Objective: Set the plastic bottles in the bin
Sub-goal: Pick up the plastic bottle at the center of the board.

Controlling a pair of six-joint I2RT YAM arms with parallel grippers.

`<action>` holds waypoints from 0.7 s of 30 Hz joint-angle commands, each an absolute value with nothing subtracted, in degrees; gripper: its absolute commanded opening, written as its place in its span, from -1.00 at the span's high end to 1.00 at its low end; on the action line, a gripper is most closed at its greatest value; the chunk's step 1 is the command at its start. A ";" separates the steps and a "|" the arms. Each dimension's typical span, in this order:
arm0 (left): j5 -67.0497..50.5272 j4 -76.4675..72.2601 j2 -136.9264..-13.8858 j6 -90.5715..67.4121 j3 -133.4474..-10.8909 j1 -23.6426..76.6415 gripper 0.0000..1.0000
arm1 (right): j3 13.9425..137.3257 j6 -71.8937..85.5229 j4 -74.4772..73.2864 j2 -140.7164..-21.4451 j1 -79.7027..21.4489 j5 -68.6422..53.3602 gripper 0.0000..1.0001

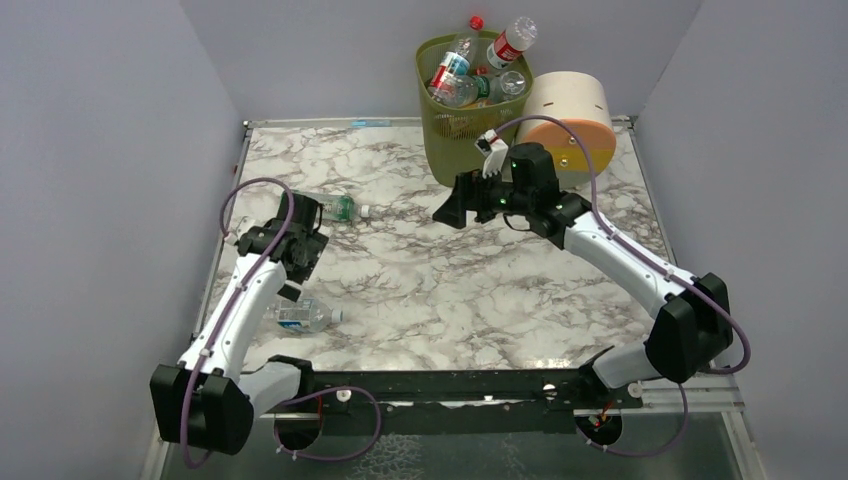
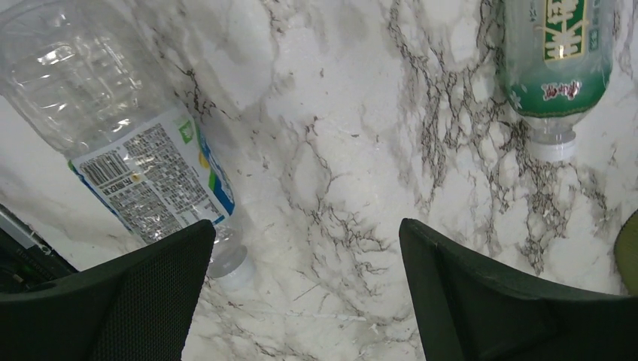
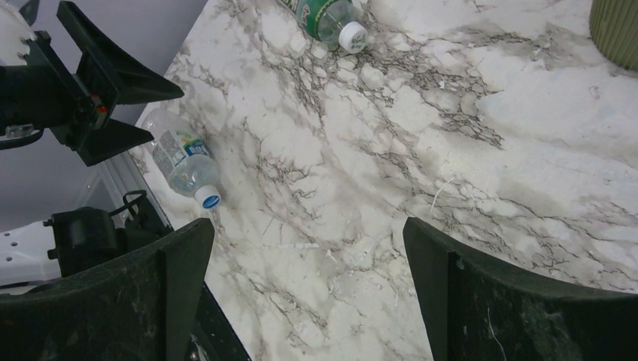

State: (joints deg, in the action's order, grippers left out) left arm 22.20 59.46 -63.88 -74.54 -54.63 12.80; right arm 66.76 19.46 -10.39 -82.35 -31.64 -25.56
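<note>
The bin [image 1: 462, 140] stands at the far edge of the counter [image 1: 450, 290], close to the back wall. A cream drum [image 1: 570, 115] sits just beside it on the right. The bin is heaped with plastic bottles [image 1: 455, 78]. A red-label bottle [image 1: 510, 42] pokes out above the rim on the far right side.

Two bottles lie loose on the counter, both well to the left of the bin. The green-label bottle [image 1: 338, 208] lies on its side nearer the bin, its white cap pointing toward it. The blue-label bottle [image 1: 300, 316] lies on its side well apart from the bin toward the near left, close to the counter's left edge.

The right tool [image 1: 460, 205] hovers just in front of the bin, high above the counter, fingers spread wide and holding nothing. Its own camera shows only bare marble between them. The left tool [image 1: 300, 240] hangs between the two loose bottles, also spread wide and empty. In its camera the blue-label bottle lies beside the left finger [image 2: 150, 293] and the green-label bottle lies ahead of the right one.

From the bin toward the near edge, the middle and right of the counter are open marble. The side walls stand close along both counter edges.
</note>
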 commanded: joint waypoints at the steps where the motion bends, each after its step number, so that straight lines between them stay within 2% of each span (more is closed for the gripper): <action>1: 17.95 62.18 -62.67 -75.80 -52.60 6.94 -0.99 | 66.39 19.44 -10.65 -83.91 -32.38 -28.17 -0.99; 8: 13.18 63.33 -66.48 -71.65 -49.43 -0.70 -0.98 | 66.57 19.64 -11.51 -84.43 -33.11 -28.45 -0.99; 21: 12.54 58.77 -68.22 -69.87 -43.86 -8.37 -0.97 | 65.12 19.71 -11.83 -84.77 -33.40 -28.59 -0.99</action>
State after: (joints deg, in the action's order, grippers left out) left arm 13.80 61.93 -66.89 -71.24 -45.82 -6.63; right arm 65.98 19.49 -10.92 -84.27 -32.95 -26.85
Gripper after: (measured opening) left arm 0.989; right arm 0.995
